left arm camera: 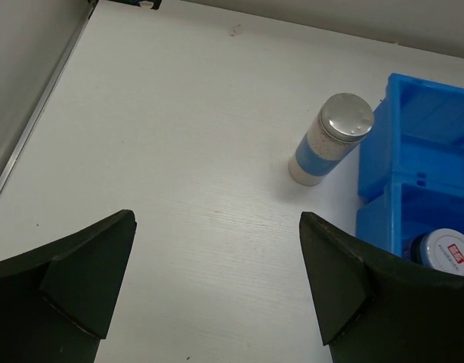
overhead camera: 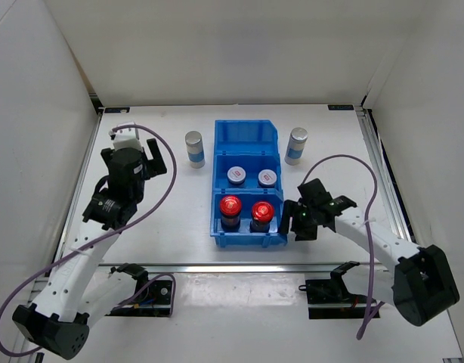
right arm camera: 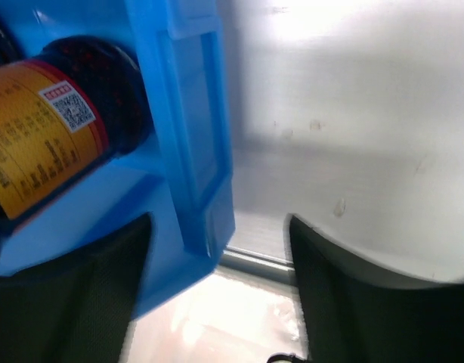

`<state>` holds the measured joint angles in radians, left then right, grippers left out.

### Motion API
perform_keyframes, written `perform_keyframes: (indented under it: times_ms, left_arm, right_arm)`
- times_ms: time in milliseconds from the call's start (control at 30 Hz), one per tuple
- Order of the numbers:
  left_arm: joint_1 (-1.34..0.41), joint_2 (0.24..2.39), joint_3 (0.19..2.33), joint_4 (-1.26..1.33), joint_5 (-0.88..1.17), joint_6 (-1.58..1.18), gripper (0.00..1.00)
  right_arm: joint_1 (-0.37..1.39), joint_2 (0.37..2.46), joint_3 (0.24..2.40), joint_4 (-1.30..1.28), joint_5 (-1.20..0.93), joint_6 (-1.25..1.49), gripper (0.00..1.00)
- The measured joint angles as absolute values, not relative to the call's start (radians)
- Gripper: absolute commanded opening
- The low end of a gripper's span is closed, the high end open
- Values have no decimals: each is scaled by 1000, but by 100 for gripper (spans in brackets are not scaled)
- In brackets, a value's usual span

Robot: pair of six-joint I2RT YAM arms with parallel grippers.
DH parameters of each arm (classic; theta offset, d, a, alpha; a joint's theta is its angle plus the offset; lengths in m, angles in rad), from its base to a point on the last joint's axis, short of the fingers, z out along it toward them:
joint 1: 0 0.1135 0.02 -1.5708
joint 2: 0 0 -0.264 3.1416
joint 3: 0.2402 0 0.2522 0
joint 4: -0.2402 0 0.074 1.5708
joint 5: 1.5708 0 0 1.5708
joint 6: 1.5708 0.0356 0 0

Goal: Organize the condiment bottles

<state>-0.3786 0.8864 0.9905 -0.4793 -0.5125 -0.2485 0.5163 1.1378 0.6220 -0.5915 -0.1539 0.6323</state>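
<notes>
White worktop, far edge: silver-capped blue-labelled cylinder bottle, likely light, rigid, slick; grasp mid-body. Left gripper agape; right gripper astride blue plastic bin wall, grip unclear.

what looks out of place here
The left blue-labelled bottle and the right blue-labelled bottle stand outside the blue bin, though its far compartment holds nothing.

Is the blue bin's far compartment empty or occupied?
Empty: the blue plastic bin shows bare floor there; the left silver-grey cylinder and right silver-grey cylinder stand outside it.
</notes>
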Motion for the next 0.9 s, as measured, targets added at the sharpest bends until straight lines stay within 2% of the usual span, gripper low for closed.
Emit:
perform_keyframes:
  times_ms: [100,267,500,667,900]
  left_arm:
    - [-374,886,955,-473,-513,-249,100]
    - [-374,847,835,-436,-518,-250,100]
    - [-374,783,756,-408,-522,-250,100]
    - [-374,770,756,-382,-518,-244,100]
    - [-382,814,759,-382,-483,-248,100]
  right_arm:
    - [516,1098,617,-623,-152,628,99]
    - [517,1000,667,-737,-113,609,99]
    - [518,1019,1039,-888,33,552,99]
    - [495,1235,1365,-917,164,477,99]
    - [350,1729,1770,-926,206,381,99]
